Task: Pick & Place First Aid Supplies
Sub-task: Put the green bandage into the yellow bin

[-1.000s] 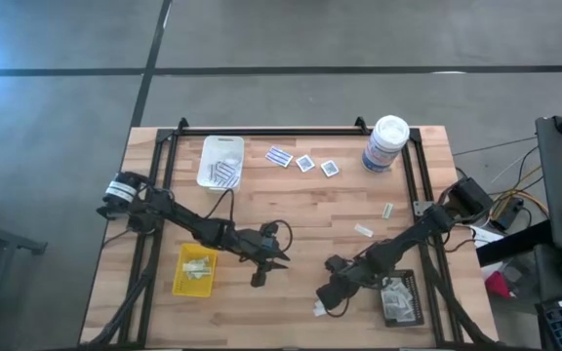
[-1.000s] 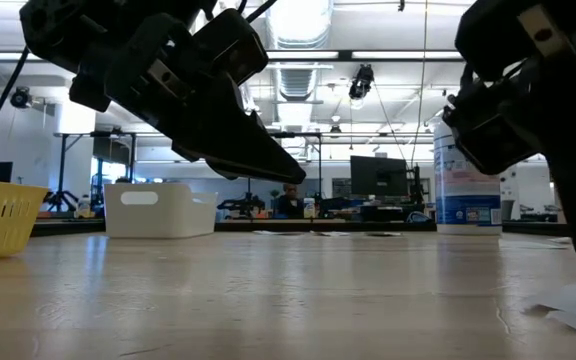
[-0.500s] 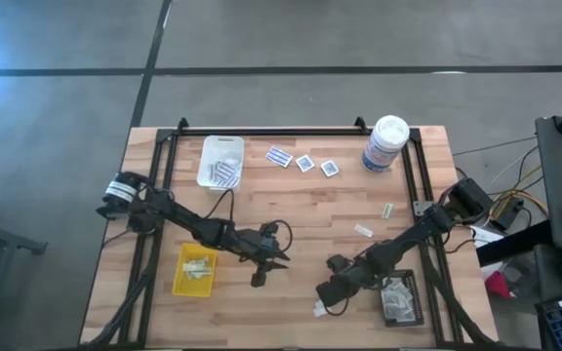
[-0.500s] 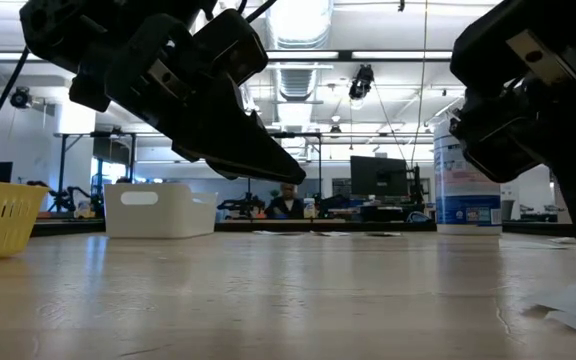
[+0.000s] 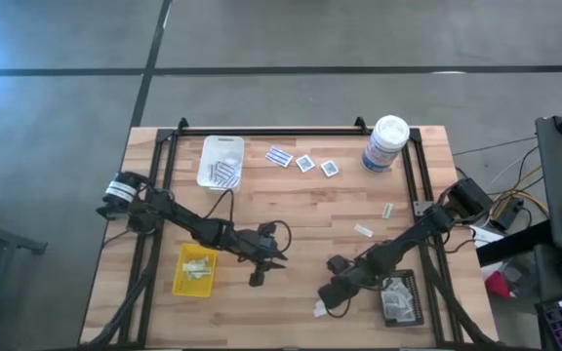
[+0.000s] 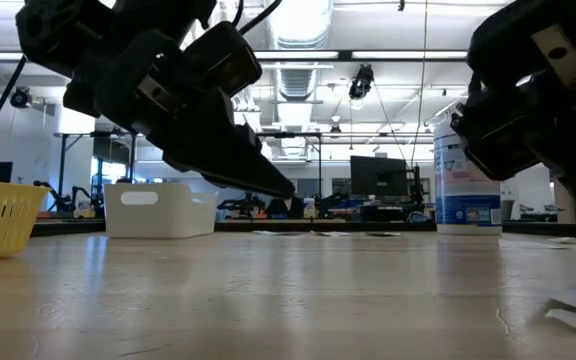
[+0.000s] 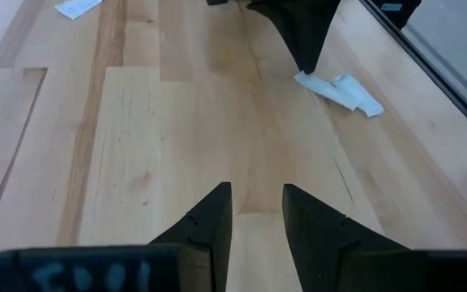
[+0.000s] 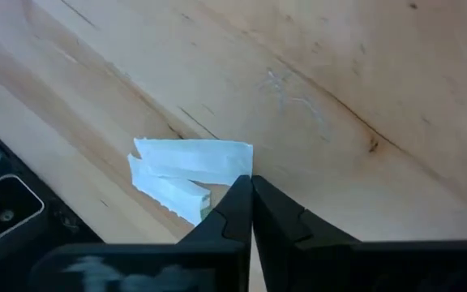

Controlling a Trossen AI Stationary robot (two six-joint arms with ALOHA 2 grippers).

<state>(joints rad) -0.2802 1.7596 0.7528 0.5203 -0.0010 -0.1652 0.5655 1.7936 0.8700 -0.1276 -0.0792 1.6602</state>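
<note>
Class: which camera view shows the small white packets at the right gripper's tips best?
The right wrist view: the white packets fill the middle, right at the shut right gripper. The left wrist view shows them farther off, the high view tiny, the low view edge-on.

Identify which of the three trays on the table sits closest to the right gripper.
The black tray, beside the right gripper at the table's front right; the yellow tray and white tray lie farther left.

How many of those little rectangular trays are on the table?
3: a white tray at the far left, a yellow tray at the near left, and a black tray at the near right, partly behind the right arm.
</note>
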